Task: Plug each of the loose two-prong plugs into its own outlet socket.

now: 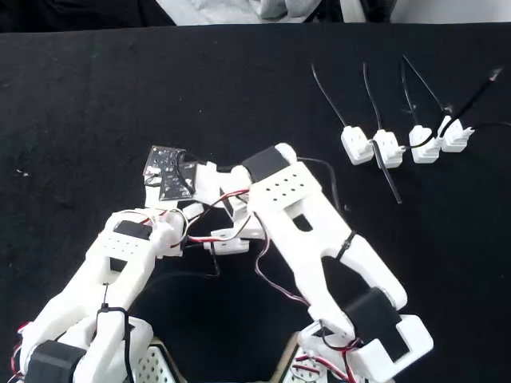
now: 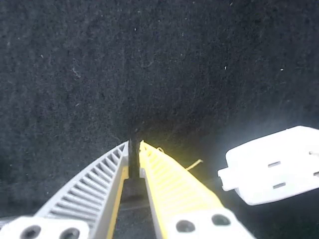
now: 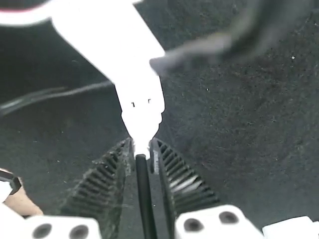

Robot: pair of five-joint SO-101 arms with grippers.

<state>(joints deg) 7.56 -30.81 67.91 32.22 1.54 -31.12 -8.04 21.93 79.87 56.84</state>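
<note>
The right gripper (image 3: 142,144) is pinching, between ribbed black fingers (image 3: 107,184), a smooth white plug (image 3: 142,114) by its cord (image 3: 143,199). The left gripper (image 2: 134,145) is lying closed, empty, beside a blocky two-slot socket (image 2: 274,172).

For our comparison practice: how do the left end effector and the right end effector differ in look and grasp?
The left end effector has one grey finger and one yellow; on the right end effector both are dark. The right end effector clamps a black cord at a white plug; the left end effector is shut on nothing visible, with a white socket beside it. Both have ribbed fingers.
</note>
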